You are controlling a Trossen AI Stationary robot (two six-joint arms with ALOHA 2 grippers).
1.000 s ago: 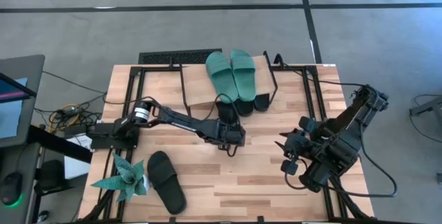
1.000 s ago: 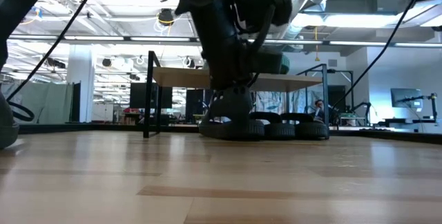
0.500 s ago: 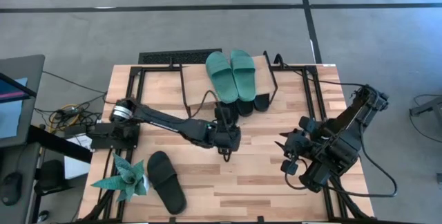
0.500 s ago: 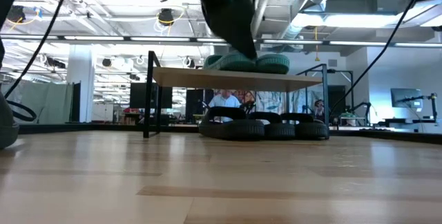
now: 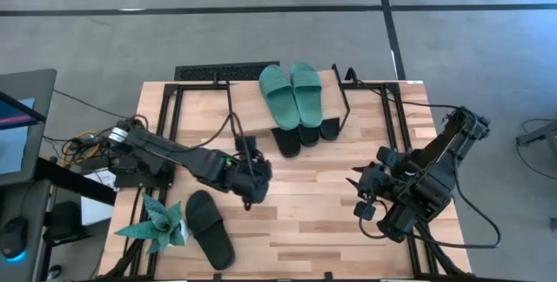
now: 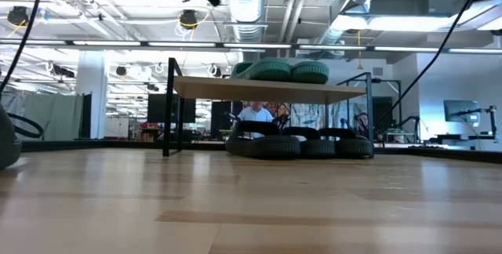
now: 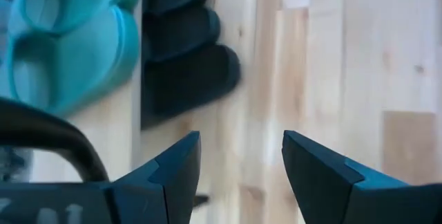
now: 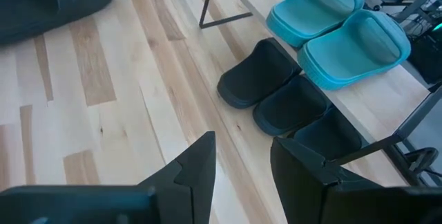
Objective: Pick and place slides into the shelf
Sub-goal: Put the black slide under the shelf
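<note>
The shelf point(image 5: 248, 108) stands at the table's far middle. Two teal slides point(image 5: 291, 95) lie side by side on its plank, and three black slides point(image 5: 305, 134) rest in a row on the tabletop under it, toes pointing toward the near edge. A fourth black slide point(image 5: 210, 227) lies flat near the front left. My left gripper point(image 5: 248, 197) hovers open and empty above the table, between that slide and the shelf; its wrist view looks at the shelf's slides point(image 7: 183, 44). My right gripper point(image 5: 361, 197) waits open and empty at the right point(image 8: 243, 162).
A teal paper plant point(image 5: 157, 225) stands at the front left corner, beside the lone black slide. Black frame rails point(image 5: 392, 125) run along the table's left and right sides. Bare wood point(image 5: 305, 221) lies between the two grippers. People show far behind the shelf point(image 6: 255, 113).
My left gripper has drawn back from the black slides under the shelf, rising and going toward the table's left and near edges. In the low view it has climbed almost out of the picture. The black slides stay in their row under the shelf.
</note>
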